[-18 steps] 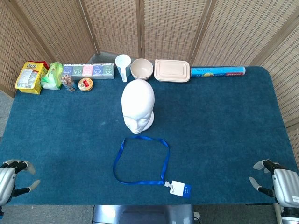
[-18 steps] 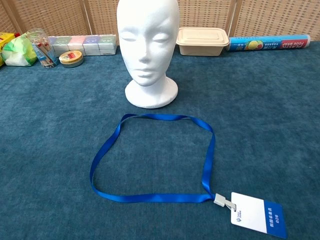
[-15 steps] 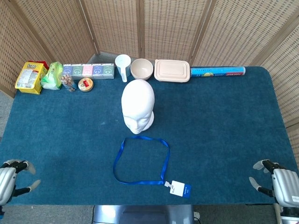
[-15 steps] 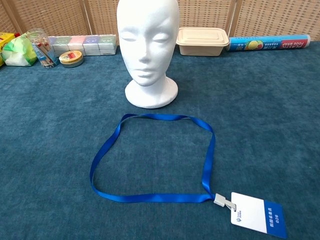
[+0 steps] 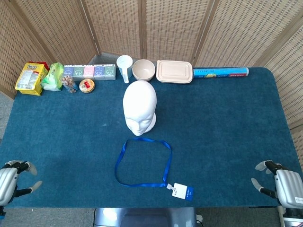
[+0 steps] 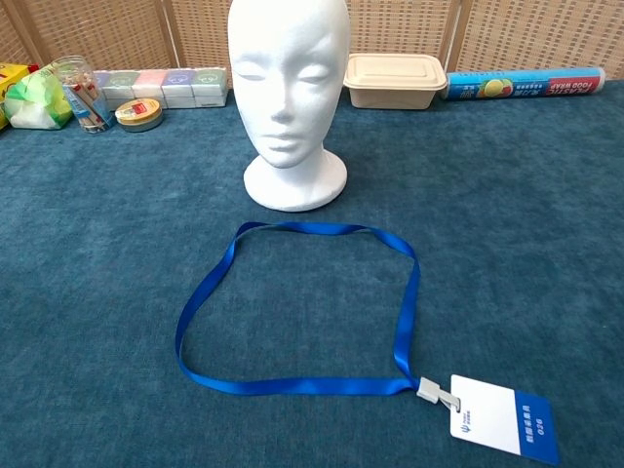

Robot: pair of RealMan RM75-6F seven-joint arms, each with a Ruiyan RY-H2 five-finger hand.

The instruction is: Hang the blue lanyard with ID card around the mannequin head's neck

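A white mannequin head [image 5: 140, 108] [image 6: 289, 93] stands upright in the middle of the blue table, facing me. Just in front of it the blue lanyard [image 5: 124, 151] [image 6: 210, 283] lies flat in an open loop. Its ID card [image 5: 183, 191] [image 6: 505, 419] rests at the loop's front right corner. My left hand [image 5: 10, 179] hovers at the front left corner of the table, fingers apart, holding nothing. My right hand [image 5: 281, 185] sits at the front right corner, also open and empty. Both hands are far from the lanyard and absent from the chest view.
Along the back edge stand a yellow packet [image 5: 29, 78], a green bag [image 5: 53, 76], a row of small boxes [image 5: 90, 72], a round tin [image 5: 86, 85], a white cup [image 5: 124, 67], a bowl [image 5: 143, 70], a lidded container [image 5: 174, 71] and a food wrap roll [image 5: 220, 72]. Wicker screens rise behind.
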